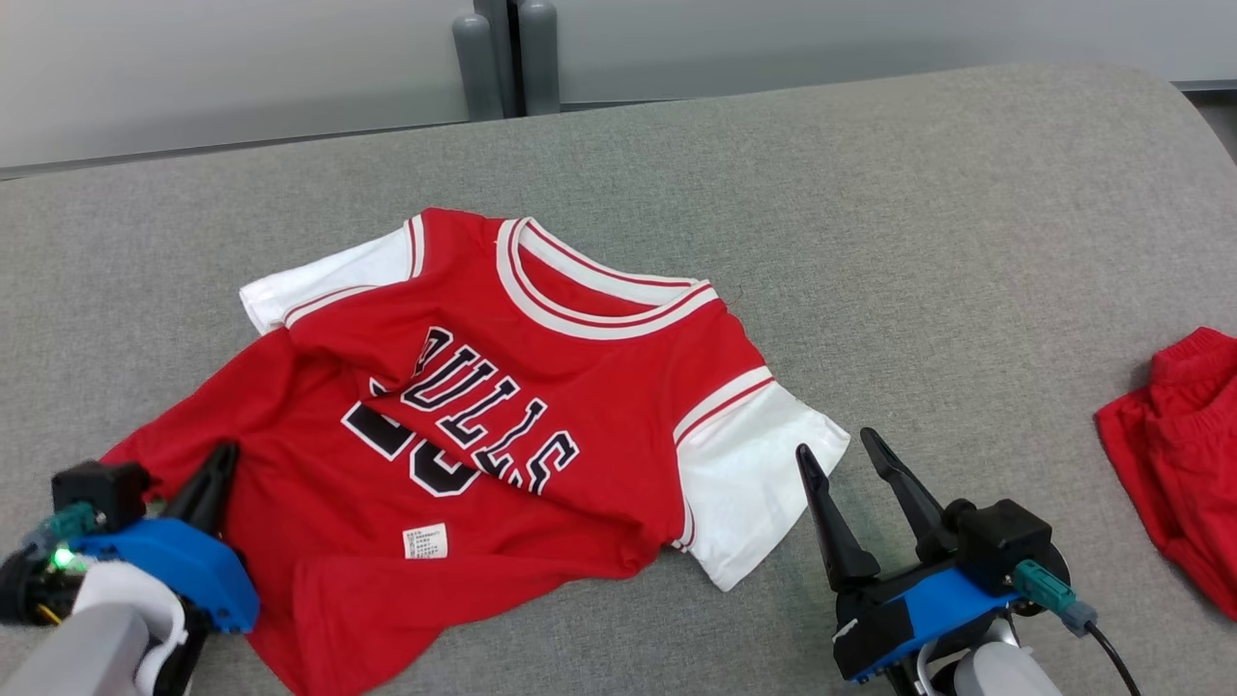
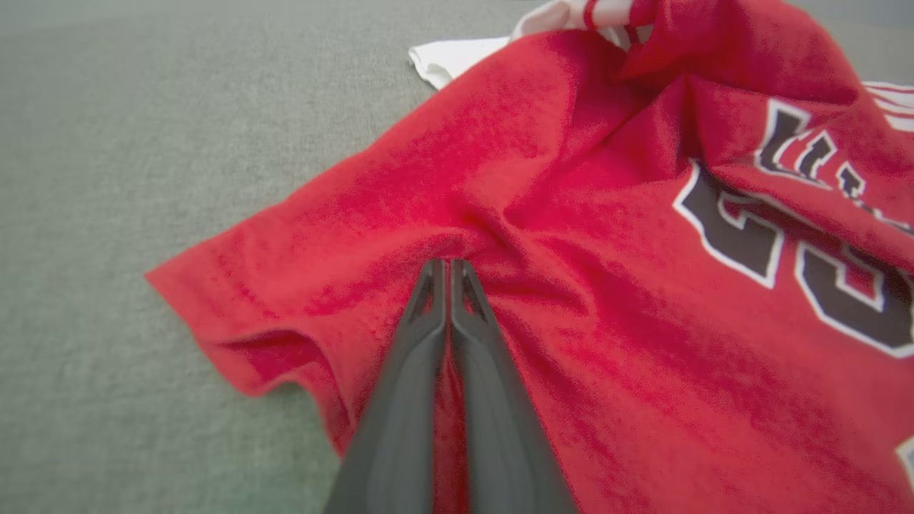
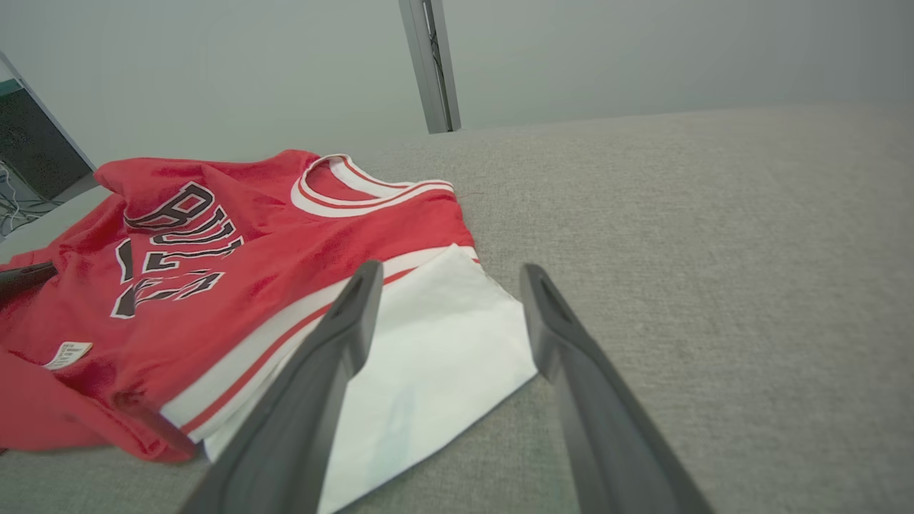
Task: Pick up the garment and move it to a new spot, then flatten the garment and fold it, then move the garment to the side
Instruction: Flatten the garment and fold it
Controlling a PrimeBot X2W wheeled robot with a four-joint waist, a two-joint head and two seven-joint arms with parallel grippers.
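Lower left, the left gripper (image 1: 225, 454) pinches the red shirt (image 1: 541, 387). Lower right, the right gripper (image 1: 834, 442) has its fingers spread wide.

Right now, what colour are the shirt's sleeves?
White sleeves, each with a red stripe; best in the head view.

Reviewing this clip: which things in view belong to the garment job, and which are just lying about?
In the job:
red jersey, crumpled on the grey surface
left tool, shut on the jersey's cloth near a bottom corner
right tool, open beside the white sleeve

Lying about:
second red garment, at the right edge
grey posts, behind
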